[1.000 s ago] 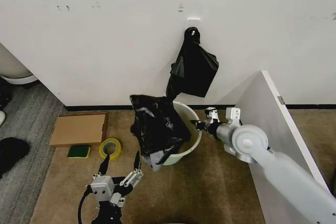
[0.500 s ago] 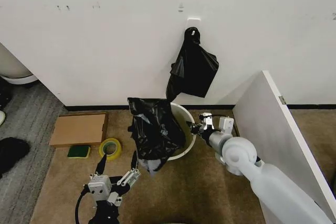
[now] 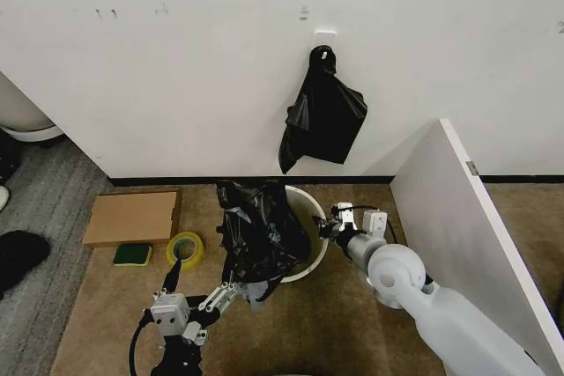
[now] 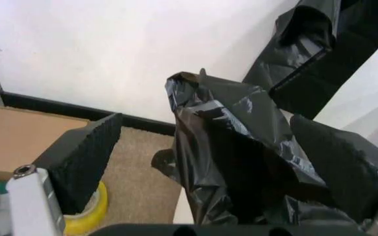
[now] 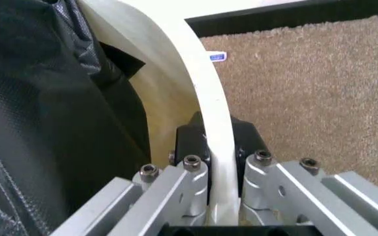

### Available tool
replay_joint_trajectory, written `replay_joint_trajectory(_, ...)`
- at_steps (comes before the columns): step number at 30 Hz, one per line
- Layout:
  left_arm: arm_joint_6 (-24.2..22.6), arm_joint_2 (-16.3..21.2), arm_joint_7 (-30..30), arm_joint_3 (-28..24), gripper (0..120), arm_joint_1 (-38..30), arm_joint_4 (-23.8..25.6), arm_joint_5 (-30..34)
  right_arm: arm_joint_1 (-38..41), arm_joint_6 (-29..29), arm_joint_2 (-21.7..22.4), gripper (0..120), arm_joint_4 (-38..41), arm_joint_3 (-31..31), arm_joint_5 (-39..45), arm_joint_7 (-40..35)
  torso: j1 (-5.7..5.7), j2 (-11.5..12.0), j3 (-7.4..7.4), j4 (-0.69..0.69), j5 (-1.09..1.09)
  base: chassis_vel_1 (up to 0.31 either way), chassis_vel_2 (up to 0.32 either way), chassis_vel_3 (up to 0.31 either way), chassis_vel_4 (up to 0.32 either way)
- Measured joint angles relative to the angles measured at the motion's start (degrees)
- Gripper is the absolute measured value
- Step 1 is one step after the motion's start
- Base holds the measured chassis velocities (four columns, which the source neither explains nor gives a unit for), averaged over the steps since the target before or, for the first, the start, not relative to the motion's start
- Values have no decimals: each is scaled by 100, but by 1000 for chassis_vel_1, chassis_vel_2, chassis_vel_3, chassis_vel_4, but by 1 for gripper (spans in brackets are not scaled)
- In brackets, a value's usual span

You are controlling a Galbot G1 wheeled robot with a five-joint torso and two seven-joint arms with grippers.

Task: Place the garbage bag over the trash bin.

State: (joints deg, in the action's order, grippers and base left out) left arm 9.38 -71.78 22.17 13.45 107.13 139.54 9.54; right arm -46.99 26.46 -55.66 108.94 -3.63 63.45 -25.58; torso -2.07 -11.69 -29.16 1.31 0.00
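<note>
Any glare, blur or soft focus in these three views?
Head view: even light, glossy highlights on the garbage bag. Left wrist view: left claw pads close and soft-edged, bag sheen bright. Right wrist view: right claw sharp on the trash bin rim, bag blurred.

My rig's right arm is a smooth pale grey tube with a rounded disc-shaped joint housing, tapering to a right end effector (image 3: 328,220) of brushed silver metal with black hardware at its tip. From its wrist camera I see silver linkage bars pinned with dark hex-socket screws, flanking black finger (image 5: 190,142) pads. My left end effector (image 3: 201,278) is a silver-grey block with small round fasteners on a black wrist mount, a black cable looping from it, and it carries two long black wedge-shaped fingers (image 4: 84,157) faced with fine ribbed texture.
</note>
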Motion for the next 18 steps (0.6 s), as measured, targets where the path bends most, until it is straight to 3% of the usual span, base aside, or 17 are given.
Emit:
replay_joint_trajectory(7,14,-26,3,-31,100,-4,-12,2,-109,24,27,4,19,6,22,-2,0,0,0,1,0,0,0,0,0)
replay_joint_trajectory(18,23,-47,6,-67,100,32,27,0,-173,94,93,46,94,26,24,-50,0,0,0,1,0,0,0,0,0)
